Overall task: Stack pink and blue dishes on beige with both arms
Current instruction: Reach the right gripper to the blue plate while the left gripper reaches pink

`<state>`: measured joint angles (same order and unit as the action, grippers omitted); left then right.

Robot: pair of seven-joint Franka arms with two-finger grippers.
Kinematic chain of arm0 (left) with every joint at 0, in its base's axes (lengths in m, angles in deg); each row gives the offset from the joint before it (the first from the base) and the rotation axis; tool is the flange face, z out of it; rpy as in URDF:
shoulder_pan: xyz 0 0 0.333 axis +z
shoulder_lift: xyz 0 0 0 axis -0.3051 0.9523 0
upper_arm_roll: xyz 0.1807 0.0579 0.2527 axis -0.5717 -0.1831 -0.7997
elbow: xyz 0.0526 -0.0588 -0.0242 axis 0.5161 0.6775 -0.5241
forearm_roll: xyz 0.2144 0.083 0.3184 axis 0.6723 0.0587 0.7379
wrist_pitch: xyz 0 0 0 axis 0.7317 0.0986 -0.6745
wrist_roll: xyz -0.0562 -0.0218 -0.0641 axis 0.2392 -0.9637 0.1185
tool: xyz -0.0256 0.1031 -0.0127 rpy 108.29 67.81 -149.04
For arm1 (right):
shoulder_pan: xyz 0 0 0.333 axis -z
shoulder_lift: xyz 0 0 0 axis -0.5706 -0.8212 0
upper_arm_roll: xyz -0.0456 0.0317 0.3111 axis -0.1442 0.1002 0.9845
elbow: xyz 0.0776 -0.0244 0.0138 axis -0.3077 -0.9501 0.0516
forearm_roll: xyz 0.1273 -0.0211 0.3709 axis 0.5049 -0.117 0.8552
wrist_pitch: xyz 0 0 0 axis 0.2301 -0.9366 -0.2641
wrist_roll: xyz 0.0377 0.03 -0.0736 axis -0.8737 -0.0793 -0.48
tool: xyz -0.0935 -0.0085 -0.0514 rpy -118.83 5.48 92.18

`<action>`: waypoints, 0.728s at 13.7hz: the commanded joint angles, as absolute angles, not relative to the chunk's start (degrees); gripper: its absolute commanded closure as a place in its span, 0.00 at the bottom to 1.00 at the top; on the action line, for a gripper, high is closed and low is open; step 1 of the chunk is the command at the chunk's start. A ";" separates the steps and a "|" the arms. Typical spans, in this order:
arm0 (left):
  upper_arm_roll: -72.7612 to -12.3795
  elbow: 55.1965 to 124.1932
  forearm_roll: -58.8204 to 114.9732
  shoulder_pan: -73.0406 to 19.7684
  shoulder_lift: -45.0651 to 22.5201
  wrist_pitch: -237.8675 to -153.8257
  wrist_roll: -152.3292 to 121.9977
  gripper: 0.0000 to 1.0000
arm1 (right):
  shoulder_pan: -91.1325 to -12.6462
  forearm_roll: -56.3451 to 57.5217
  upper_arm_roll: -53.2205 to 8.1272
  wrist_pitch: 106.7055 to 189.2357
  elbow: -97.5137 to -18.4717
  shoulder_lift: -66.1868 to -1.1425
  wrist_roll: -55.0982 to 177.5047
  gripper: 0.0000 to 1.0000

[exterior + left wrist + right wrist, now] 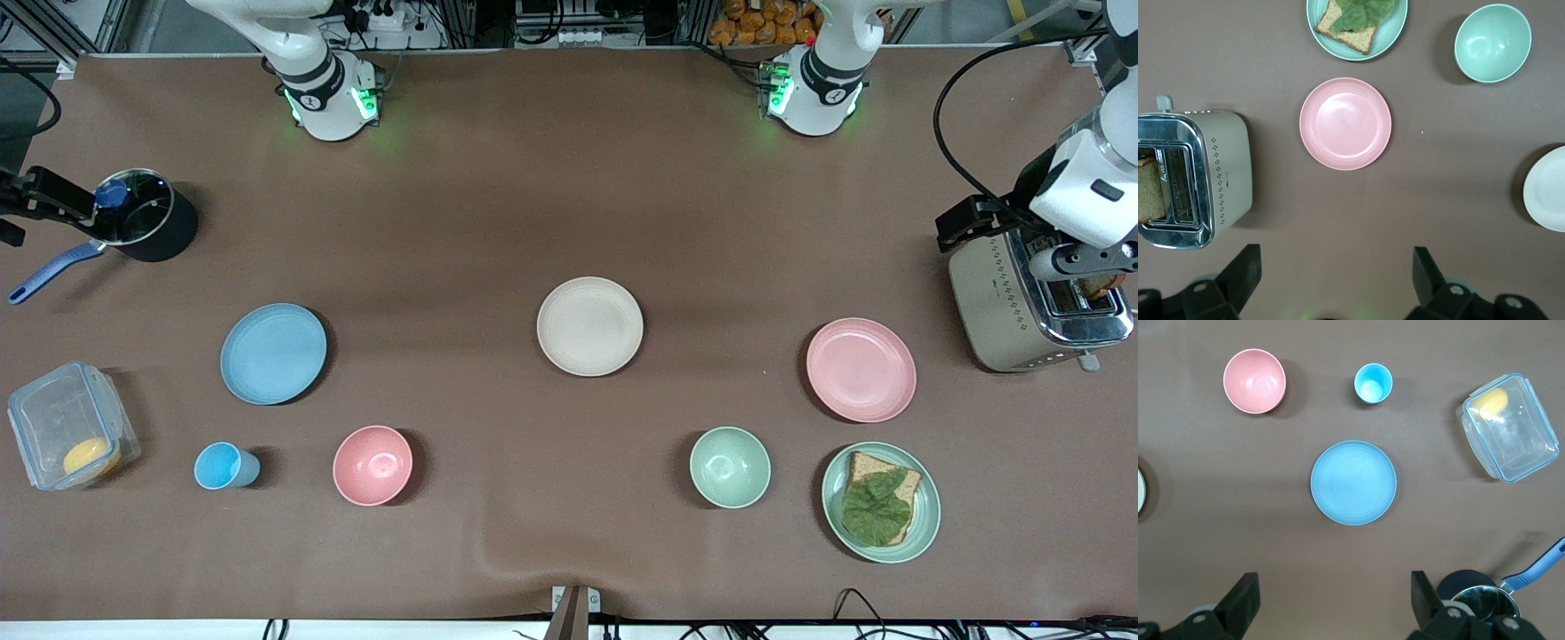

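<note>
The beige plate lies bare at mid-table, and the left wrist view catches the beige plate's rim. The pink plate lies toward the left arm's end. The blue plate lies toward the right arm's end. Both plates carry nothing. My left gripper hangs high and open over bare cloth, between the pink plate and the bases and beside the toaster. My right gripper is equally high and open, over cloth beside the pot. Neither holds anything.
A toaster with toast stands at the left arm's end. Nearer the camera are a mint plate with bread and a leaf, a mint bowl, a pink bowl, a blue cup and a clear box. The lidded pot stands at the right arm's end.
</note>
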<state>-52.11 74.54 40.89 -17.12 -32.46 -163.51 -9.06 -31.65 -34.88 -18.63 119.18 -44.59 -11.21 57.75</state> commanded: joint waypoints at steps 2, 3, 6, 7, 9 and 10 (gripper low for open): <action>-52.55 74.18 39.53 -17.06 -33.99 -161.92 -9.75 0.00 | -31.45 -34.32 -18.33 118.92 -45.10 -11.43 57.71 0.00; -52.72 74.18 39.62 -17.06 -33.99 -161.74 -9.75 0.00 | -31.36 -34.32 -18.33 118.92 -45.10 -11.52 57.71 0.00; -53.42 75.49 39.09 -16.71 -32.94 -161.83 -13.50 0.00 | -31.01 -33.53 -18.33 119.27 -44.75 -14.05 58.06 0.00; -53.60 78.55 38.74 -16.36 -32.24 -162.44 -13.88 0.00 | -31.19 -33.71 -18.33 119.36 -44.75 -15.02 58.06 0.00; -53.60 85.66 38.74 -14.08 -32.23 -169.96 -14.06 0.00 | -31.19 -34.06 -18.33 119.45 -44.75 -18.09 58.24 0.00; -53.60 89.70 38.83 -12.50 -32.24 -175.66 -14.23 0.00 | -31.19 -34.23 -18.33 119.45 -44.75 -19.50 57.98 0.00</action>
